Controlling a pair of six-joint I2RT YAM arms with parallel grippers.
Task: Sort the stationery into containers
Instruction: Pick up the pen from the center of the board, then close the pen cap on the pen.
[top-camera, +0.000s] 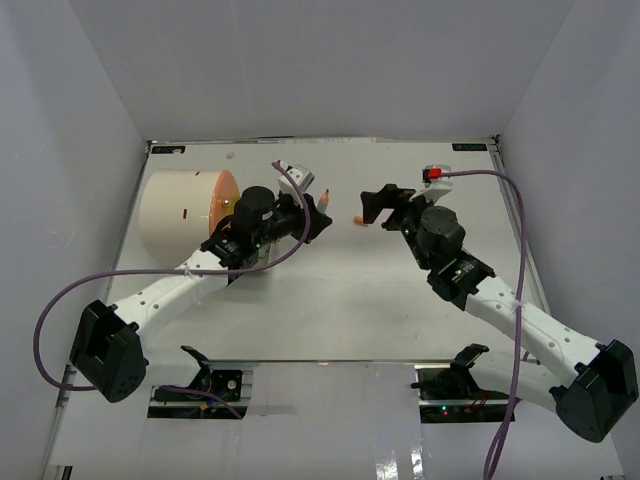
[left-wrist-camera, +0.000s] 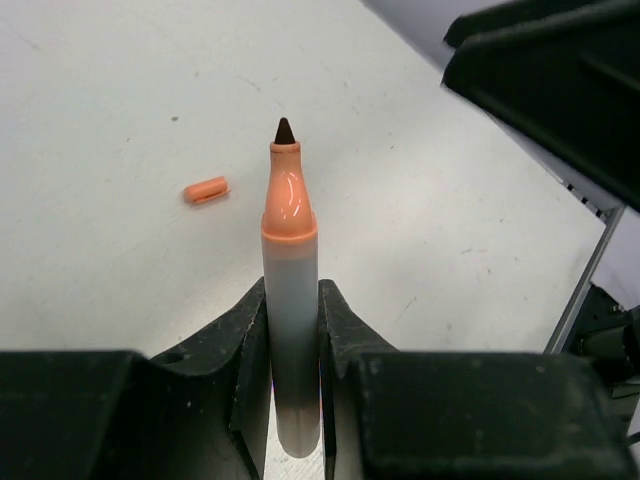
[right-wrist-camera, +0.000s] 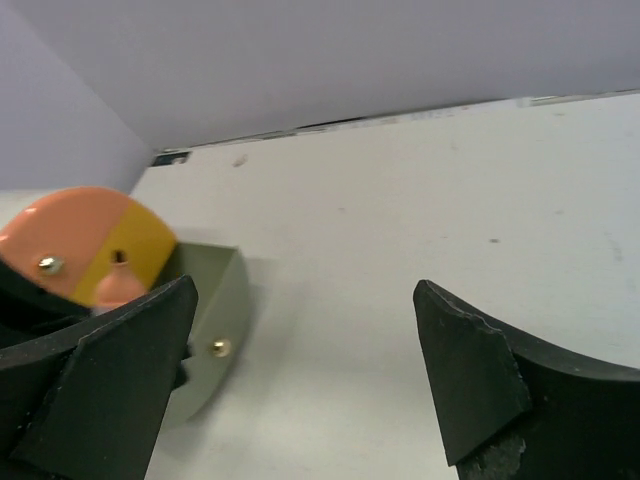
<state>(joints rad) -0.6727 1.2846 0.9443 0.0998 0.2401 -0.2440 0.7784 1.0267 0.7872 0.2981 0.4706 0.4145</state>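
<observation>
Stationery sorting appears underway, though how far cannot be told. Largest item is the cream drum with round orange face (top-camera: 175, 215), lying on its side at the far left of the white table (top-camera: 330, 310). The right wrist view shows one drawer (right-wrist-camera: 212, 310) with a small brass knob slid out of that face, its contents hidden. Left gripper (left-wrist-camera: 293, 330) is clamped on an orange-collared, pale-barrelled marker (left-wrist-camera: 290, 290), held off the table just right of the drum. The marker's dark tip is bare and points away from the wrist. Right gripper (right-wrist-camera: 305, 370) hangs near it, jaws wide apart with nothing between them. Smallest item is a short orange cap (left-wrist-camera: 206, 190), lying loose on the table between the two grippers, nearer the right one. No other pens show in any view. Judgement: this marker is not yet stowed. Recapping likely comes first, then the drawer. What is already sorted cannot be told.
</observation>
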